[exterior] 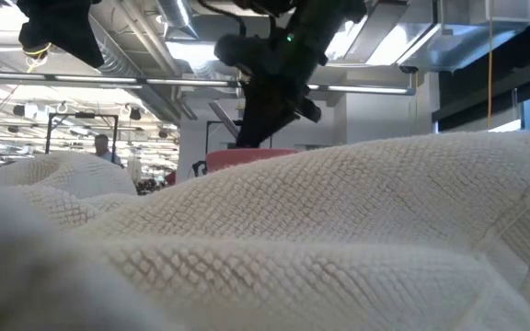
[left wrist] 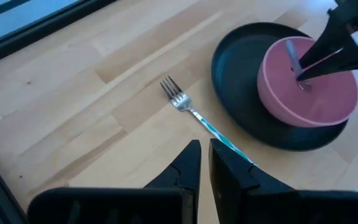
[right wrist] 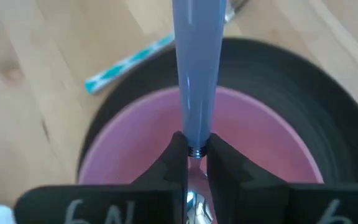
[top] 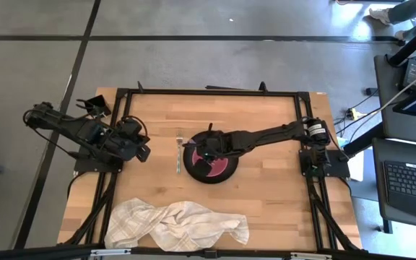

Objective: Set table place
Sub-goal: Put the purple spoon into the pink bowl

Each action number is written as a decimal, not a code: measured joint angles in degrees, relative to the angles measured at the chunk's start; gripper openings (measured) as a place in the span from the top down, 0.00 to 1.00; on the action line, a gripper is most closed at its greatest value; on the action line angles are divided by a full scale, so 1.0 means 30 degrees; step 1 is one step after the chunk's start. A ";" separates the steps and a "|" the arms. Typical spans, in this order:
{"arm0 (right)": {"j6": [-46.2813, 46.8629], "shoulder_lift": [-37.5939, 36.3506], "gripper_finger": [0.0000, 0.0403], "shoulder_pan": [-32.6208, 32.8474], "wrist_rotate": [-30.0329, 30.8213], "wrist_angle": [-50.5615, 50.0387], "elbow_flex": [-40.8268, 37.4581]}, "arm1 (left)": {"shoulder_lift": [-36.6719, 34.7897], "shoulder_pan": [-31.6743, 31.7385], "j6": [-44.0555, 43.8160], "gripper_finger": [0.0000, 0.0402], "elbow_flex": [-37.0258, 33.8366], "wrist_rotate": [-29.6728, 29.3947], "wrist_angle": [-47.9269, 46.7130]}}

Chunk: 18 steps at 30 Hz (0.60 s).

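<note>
A pink bowl [top: 203, 156] sits in a round black plate [top: 211, 175] mid-table; both show in the left wrist view, bowl [left wrist: 316, 102] and plate [left wrist: 241, 99]. A silver fork with a teal-patterned handle [top: 178, 153] lies flat on the wood left of the plate [left wrist: 199, 118]. My right gripper [top: 205, 149] is over the bowl, shut on a purple-handled spoon [right wrist: 196, 68]. My left gripper [left wrist: 204, 163] is shut and empty, left of the fork [top: 141, 149]. My right gripper pinches the spoon between its two fingers at the neck [right wrist: 195, 151], where the purple handle meets the metal. The fingers [left wrist: 328, 43] slant down over the bowl. The handle sticks out beyond the fingertips; the spoon is tilted, its handle end [left wrist: 289, 45] over the bowl.
A crumpled white waffle-weave towel [top: 175, 224] lies along the table's near edge and fills most of the low view [exterior: 339, 239]. A black metal frame [top: 208, 94] edges the table. Bare wood lies right of the plate [top: 273, 180].
</note>
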 joint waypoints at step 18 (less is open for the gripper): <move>0.1006 0.0015 0.90 -0.0015 -0.0017 0.0946 -0.2355 | 0.0051 0.0000 0.0277 0.93 0.0000 -0.0015 0.0211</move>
